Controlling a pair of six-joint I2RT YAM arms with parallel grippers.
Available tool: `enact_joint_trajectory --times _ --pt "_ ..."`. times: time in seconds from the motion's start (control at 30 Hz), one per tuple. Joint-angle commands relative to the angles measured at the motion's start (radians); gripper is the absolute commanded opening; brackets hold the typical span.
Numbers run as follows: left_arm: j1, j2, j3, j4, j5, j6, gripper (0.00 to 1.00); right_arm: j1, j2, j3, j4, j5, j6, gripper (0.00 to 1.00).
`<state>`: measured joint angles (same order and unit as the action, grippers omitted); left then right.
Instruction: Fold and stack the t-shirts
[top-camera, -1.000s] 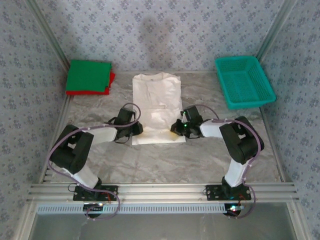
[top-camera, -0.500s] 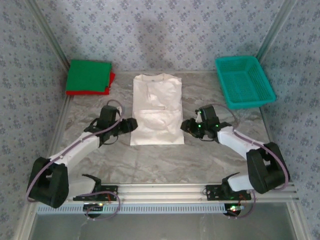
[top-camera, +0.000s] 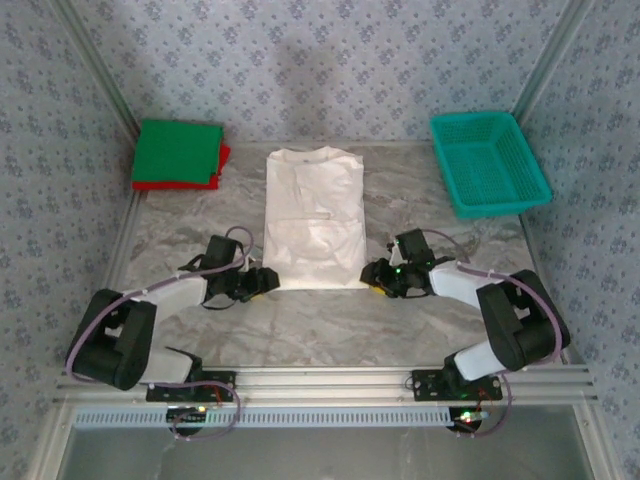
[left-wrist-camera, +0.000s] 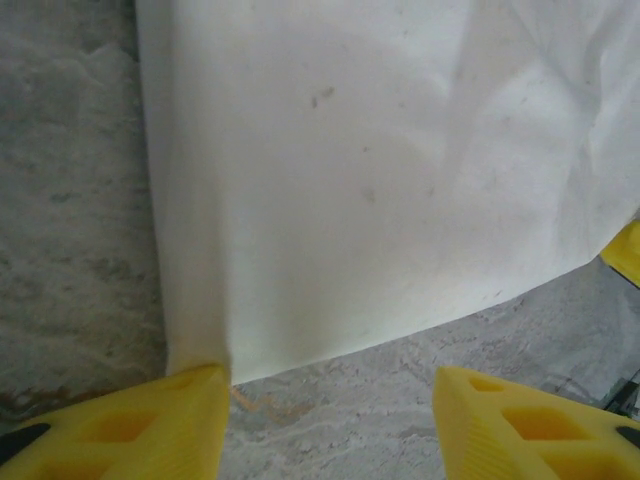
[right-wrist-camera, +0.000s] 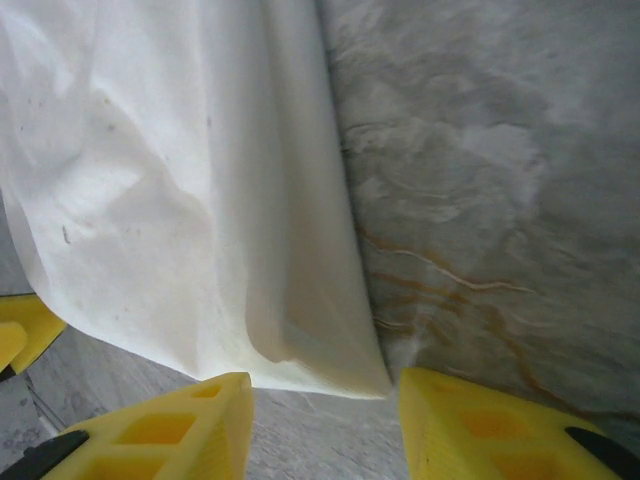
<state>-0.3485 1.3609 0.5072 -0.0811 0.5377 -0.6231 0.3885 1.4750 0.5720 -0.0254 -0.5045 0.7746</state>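
The off-white t-shirt (top-camera: 313, 220) lies flat in the middle of the table, folded into a long strip with its collar at the far end. Its near-left corner (left-wrist-camera: 200, 355) is just ahead of my left gripper (left-wrist-camera: 330, 425), which is open and low over the marble. Its near-right corner (right-wrist-camera: 370, 380) lies between the open yellow fingers of my right gripper (right-wrist-camera: 325, 425). From above, the left gripper (top-camera: 262, 280) and the right gripper (top-camera: 372, 280) flank the shirt's near hem. The green t-shirt (top-camera: 178, 150) lies folded on the red t-shirt (top-camera: 222, 165) at the far left.
A teal mesh basket (top-camera: 488, 162) stands at the far right. The marble tabletop (top-camera: 320, 330) is bare near the arm bases. Patterned walls close in the back and both sides.
Both grippers have dropped toward the near edge, from beside the shirt's middle to its two near corners. The shirt lies as flat and as long as a second ago.
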Motion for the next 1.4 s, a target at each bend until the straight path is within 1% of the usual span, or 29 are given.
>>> enact_joint_trajectory --times 0.0,0.23,0.33,0.5,0.6,0.63,0.73,0.97,1.13,1.37 --pt "0.007 0.019 -0.009 0.074 0.031 -0.006 0.56 0.008 0.032 -0.003 0.074 -0.024 0.027 0.45" --pt "0.009 0.052 0.010 0.092 0.022 0.000 0.56 0.023 0.070 0.024 0.108 -0.031 0.041 0.45" --pt "0.009 0.043 0.042 -0.001 0.004 0.020 0.56 0.024 0.063 0.031 0.101 -0.030 0.045 0.45" --pt "0.015 -0.064 0.063 -0.184 -0.067 0.057 0.56 0.018 0.042 0.023 0.069 0.000 0.035 0.45" --pt "0.050 -0.122 0.047 -0.248 -0.099 0.052 0.56 0.016 0.045 0.013 0.069 0.007 0.037 0.45" --pt "0.066 -0.131 0.038 -0.253 -0.106 0.046 0.57 0.016 0.047 0.010 0.072 0.009 0.036 0.45" --pt "0.096 -0.116 0.015 -0.223 -0.104 0.042 0.59 0.018 0.064 0.013 0.080 0.005 0.034 0.45" --pt "0.092 0.021 0.028 -0.090 -0.033 0.031 0.58 0.025 0.090 0.023 0.088 0.004 0.031 0.44" --pt "0.030 0.076 0.060 -0.043 -0.023 0.018 0.57 0.030 0.100 0.021 0.096 0.008 0.035 0.44" --pt "-0.036 0.103 0.062 0.038 -0.023 -0.047 0.53 0.035 0.117 0.029 0.097 0.007 0.035 0.44"
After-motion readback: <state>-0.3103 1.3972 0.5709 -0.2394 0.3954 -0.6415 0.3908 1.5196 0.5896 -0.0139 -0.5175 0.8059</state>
